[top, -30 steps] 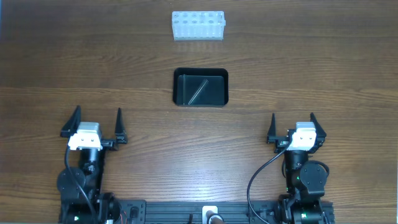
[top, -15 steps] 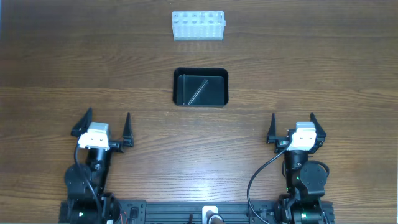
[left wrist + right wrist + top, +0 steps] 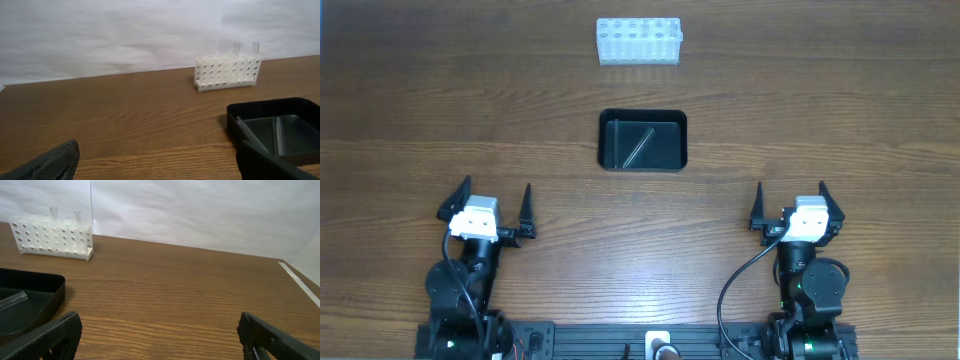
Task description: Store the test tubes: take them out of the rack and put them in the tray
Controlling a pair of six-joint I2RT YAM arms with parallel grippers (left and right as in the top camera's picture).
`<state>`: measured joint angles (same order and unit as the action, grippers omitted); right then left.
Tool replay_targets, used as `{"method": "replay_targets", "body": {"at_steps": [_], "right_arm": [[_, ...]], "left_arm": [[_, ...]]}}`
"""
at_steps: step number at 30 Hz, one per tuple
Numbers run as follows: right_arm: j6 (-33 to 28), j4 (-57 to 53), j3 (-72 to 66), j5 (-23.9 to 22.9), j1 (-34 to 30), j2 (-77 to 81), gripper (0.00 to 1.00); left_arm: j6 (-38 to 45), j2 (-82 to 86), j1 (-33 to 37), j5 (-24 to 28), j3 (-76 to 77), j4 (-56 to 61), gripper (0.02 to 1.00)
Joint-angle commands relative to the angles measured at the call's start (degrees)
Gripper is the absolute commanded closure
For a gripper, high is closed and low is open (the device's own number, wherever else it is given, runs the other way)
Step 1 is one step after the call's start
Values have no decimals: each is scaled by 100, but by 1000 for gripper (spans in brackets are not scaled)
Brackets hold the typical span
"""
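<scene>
Tabletop (image 3: 840,120) of brown wood under everything. Left gripper (image 3: 492,193) by the near edge toward the left corner, fingers spread wide, nothing between them. Right gripper (image 3: 790,192) by the near edge toward the right corner, likewise spread and bare. Black tray (image 3: 643,114) at mid-tabletop, well apart from both grippers. White rack (image 3: 639,42) beyond the tray, close to the far edge, upright. Two clear test tubes (image 3: 639,146) lying inside the tray, one slantwise, one along its left side; two more tubes (image 3: 255,48) standing in the rack at one end.
</scene>
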<state>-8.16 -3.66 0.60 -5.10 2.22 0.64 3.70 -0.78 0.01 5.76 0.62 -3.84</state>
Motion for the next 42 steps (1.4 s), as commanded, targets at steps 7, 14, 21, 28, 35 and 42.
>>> {"method": "replay_targets", "body": {"at_steps": [7,14,21,28,35,42], "right_arm": [[-26,-22,-31,-52,-42,-20,9],[-26,-22,-28,-52,-42,-20,7],[-26,-22,-31,-52,-42,-20,9],[-26,-20,-31,-52,-42,-20,7],[-24,-17,-31,-48,2,-20,7],[-4,1276,-17,79,0,328,7]], "left_arm": [[55,50,-22,0,-28,-11,18],[55,50,-22,-2,-28,-11,20],[55,50,-22,-2,-28,-11,18],[55,50,-22,-2,-28,-11,18],[55,50,-22,0,-28,-11,18],[55,50,-22,0,-28,-11,18]]}}
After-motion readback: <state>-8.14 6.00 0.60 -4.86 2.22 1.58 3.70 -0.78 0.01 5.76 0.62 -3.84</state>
